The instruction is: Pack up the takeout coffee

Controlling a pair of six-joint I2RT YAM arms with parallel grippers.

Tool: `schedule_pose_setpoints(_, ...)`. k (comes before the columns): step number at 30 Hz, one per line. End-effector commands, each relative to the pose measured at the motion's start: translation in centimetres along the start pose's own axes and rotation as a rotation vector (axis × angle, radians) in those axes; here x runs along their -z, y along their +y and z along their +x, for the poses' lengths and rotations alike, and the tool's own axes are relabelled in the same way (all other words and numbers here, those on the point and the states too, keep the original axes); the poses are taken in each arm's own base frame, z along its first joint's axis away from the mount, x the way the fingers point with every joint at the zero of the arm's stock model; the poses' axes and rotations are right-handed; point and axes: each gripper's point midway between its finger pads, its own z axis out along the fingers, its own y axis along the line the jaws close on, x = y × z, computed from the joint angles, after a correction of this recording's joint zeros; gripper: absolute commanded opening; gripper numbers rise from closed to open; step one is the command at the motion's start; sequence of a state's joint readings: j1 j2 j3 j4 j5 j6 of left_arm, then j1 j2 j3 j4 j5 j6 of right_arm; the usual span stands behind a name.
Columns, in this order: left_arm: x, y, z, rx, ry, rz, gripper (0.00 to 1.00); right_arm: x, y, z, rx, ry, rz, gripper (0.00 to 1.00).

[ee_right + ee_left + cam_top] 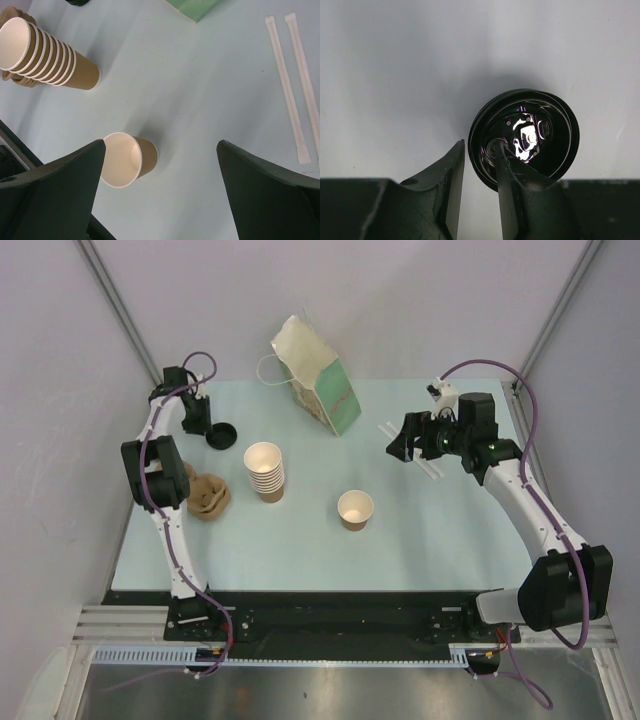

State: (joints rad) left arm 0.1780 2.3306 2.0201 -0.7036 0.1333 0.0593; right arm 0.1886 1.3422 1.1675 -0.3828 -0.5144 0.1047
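The takeout coffee cup (355, 508) is a small brown paper cup, cream inside, standing upright and lidless mid-table; the right wrist view shows it (131, 159) beside the left finger. Its round black lid (221, 434) lies flat on the table at the far left. My left gripper (196, 425) is down at the lid (540, 130). Its jaws (479, 145) straddle the lid's near rim, one finger inside and one outside, with a gap still showing. My right gripper (405, 445) hangs wide open (161, 145) above the table, right of the cup, holding nothing.
A stack of nested brown cups (265, 472) stands left of centre, with a moulded-pulp carrier (208, 495) beside it. A green and cream paper bag (318, 380) stands at the back. Two wrapped straws (285, 85) lie under the right arm.
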Motion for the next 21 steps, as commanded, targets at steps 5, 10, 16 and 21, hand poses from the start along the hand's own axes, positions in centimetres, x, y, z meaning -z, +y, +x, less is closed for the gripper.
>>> schedule_pose_setpoints(5,0.5,0.3,-1.7,0.022,-0.043,-0.009,0.24,0.3,0.6,-2.7,0.024,-0.07,-0.026,1.0)
schedule_pose_setpoints(10,1.4,0.3,-2.4,0.017,-0.058,-0.014,0.11,0.2,0.6,-2.9,0.018,-0.073,-0.029,1.0)
schedule_pose_setpoints(16,3.4,0.2,-3.3,0.021,-0.086,-0.005,0.0,0.4,0.7,-3.0,0.017,-0.078,-0.036,1.0)
schedule_pose_setpoints(21,4.5,-0.3,-3.4,0.033,-0.084,0.042,0.0,0.6,1.0,-3.1,0.02,-0.081,-0.043,1.0)
